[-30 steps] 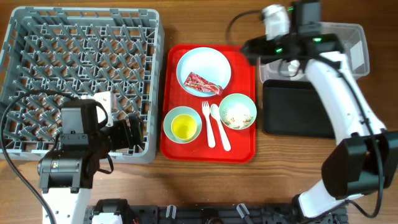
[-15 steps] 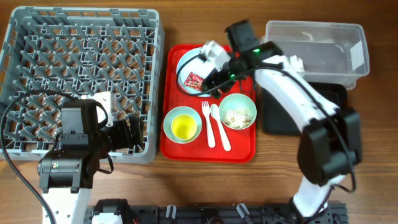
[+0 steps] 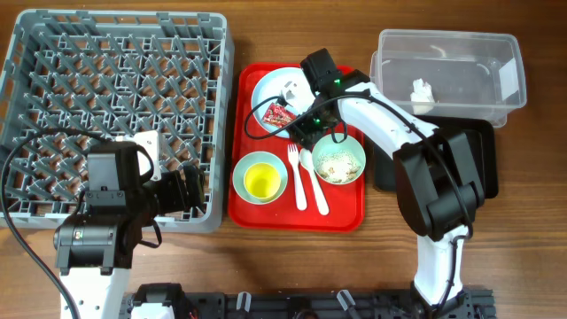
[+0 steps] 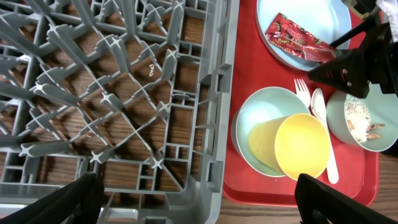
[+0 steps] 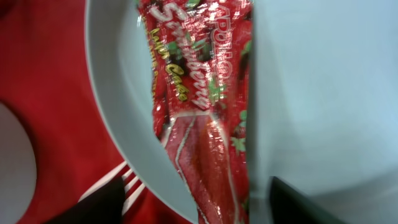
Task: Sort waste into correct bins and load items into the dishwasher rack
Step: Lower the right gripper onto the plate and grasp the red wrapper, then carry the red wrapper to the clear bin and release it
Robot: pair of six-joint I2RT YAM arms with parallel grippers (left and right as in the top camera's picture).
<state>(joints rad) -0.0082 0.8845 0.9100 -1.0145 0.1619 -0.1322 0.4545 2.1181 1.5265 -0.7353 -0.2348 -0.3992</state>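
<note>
At far end of red tray (image 3: 350, 209), on the plate (image 3: 268, 87): red wrapper (image 5: 199, 106) lies flat. R tool (image 3: 292, 120) is down over it, jaws apart and straddling its near end. R-wrist view shows a gap each side, so no pinch yet and nothing is held. L tool (image 4: 198, 202) is spread wide and released, holding nothing. It hangs over the rack's (image 3: 221, 106) near corner, just left of the tray. Status, judged from layout: white scrap (image 3: 422, 90) already sits in the clear tub (image 3: 496, 53), right of and beyond the tray, so approx. 1 waste item is done. Wrapper pick is the step in hand, not completed. Rice scraps (image 3: 337, 165) are untouched in the bowl (image 3: 361, 152) at the tray's right side. The black tray (image 3: 383, 173), just right of the red tray, shows nothing in the part visible, but the R arm hides most of it. Dishes: none loaded, no item on the rack pegs that show. All six are on the tray: plate; scrap bowl; 2nd bowl (image 3: 239, 168) at near-left w/ yellow cup (image 3: 261, 182) nested in it; fork (image 3: 297, 177) and spoon (image 3: 314, 190) side by side between the bowls. Est. early stage. Left to do: bin the wrapper, empty the scraps, then move 6 items to the rack. Risk: the wrapper is thin and flat on a slick plate, so the jaws may slide it instead of gripping.
</note>
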